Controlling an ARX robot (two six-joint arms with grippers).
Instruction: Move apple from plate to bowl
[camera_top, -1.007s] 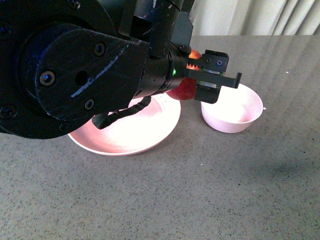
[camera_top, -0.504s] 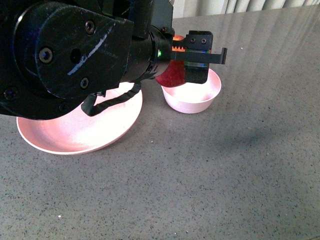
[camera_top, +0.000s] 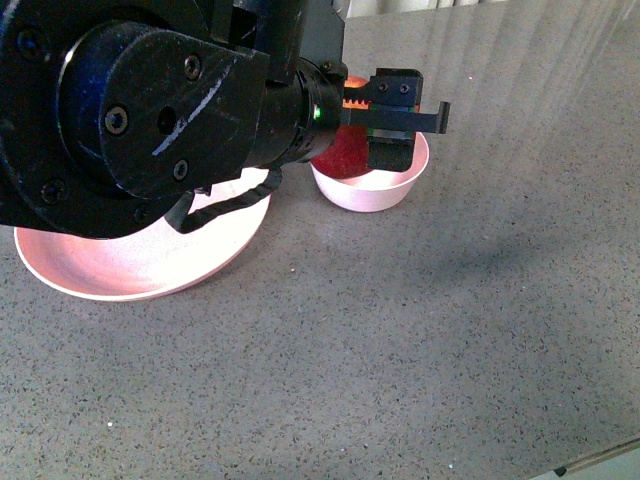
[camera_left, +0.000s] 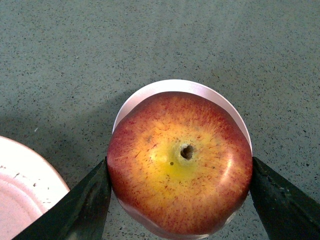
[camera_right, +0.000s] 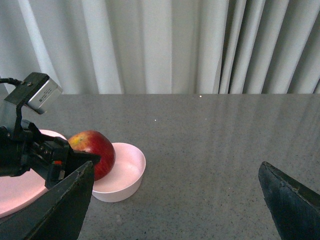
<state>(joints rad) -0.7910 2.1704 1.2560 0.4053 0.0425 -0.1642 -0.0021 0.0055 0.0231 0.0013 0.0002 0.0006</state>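
My left claw (camera_left: 180, 192) is clamped on the apple (camera_left: 180, 160), one finger on each flank, with the stem dimple facing the wrist camera. The bowl (camera_left: 176, 84) lies straight below the claw. Its rim shows mostly past the apple's far side, so I judge the fruit hangs slightly toward the plate-side rim. I cannot tell whether it touches. The apple is round, so no axis matters. The bowl is barely wider, leaving the fingers little room. The plate (camera_top: 110, 275) sits back beside the claw, apart from the bowl. My right claw (camera_right: 177, 210) is spread and empty, well away across the bench (camera_top: 420, 340).
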